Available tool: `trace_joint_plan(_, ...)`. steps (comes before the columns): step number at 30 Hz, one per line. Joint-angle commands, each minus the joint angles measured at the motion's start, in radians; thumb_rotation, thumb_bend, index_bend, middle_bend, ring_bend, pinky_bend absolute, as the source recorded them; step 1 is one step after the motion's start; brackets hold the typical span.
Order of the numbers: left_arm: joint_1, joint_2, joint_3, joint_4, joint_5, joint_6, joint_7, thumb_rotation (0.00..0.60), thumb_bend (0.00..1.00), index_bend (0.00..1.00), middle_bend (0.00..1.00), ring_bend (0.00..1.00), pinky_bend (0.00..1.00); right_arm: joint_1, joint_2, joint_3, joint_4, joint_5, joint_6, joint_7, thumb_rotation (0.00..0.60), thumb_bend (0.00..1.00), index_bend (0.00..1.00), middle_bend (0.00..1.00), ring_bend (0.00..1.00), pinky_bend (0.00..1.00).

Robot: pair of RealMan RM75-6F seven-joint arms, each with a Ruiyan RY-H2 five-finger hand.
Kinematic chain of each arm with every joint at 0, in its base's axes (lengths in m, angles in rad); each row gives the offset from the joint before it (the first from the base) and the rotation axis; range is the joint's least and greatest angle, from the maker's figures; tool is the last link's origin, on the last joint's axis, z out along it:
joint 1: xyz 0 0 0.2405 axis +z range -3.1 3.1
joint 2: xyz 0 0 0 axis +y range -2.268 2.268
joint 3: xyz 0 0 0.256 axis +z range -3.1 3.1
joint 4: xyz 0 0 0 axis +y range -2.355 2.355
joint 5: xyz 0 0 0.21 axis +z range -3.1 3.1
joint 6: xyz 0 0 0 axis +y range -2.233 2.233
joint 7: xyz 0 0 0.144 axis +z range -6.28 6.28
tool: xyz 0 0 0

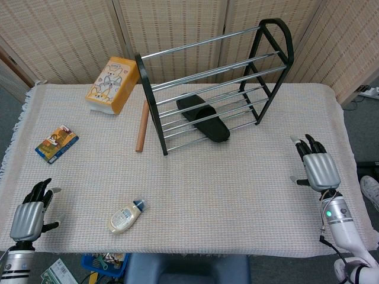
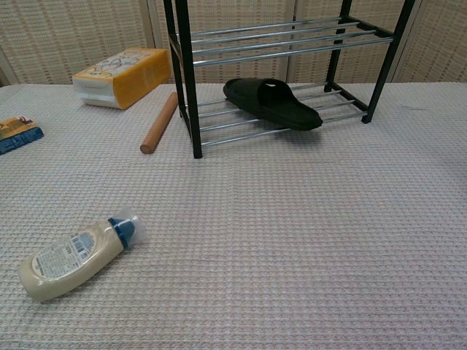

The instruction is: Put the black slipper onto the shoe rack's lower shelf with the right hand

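The black slipper (image 1: 204, 117) (image 2: 271, 103) lies on the lower shelf of the black-framed shoe rack (image 1: 172, 59) (image 2: 181, 87), its toe end jutting a little past the front bars. My right hand (image 1: 317, 166) hovers far to the right near the table's right edge, fingers spread, holding nothing; the chest view does not show it. My left hand (image 1: 32, 208) is at the table's front left corner, fingers apart and empty, also seen only in the head view.
A yellow box (image 1: 112, 84) (image 2: 122, 75) and a wooden rolling pin (image 1: 142, 125) (image 2: 159, 122) lie left of the rack. A small snack packet (image 1: 56, 143) is at the far left. A squeeze bottle (image 1: 125, 216) (image 2: 73, 254) lies near the front.
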Motion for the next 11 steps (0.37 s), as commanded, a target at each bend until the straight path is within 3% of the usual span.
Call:
trace_joint_plan(1,-0.009,-0.001,-0.005,-0.015,0.001,-0.005,0.013,0.600,0.24,0.28,0.10,0.10,0.25,-0.106,0.022,-0.041,-0.020,-0.069,0.120,0.029,0.600,0.07,0.00,0.16,0.04,0.15)
trace_joint_plan(11,-0.023,0.001,-0.011,-0.061,0.005,0.005,0.062,0.600,0.24,0.28,0.10,0.10,0.25,-0.257,-0.011,-0.069,0.020,-0.134,0.252,0.106,0.600,0.07,0.00,0.16,0.04,0.15)
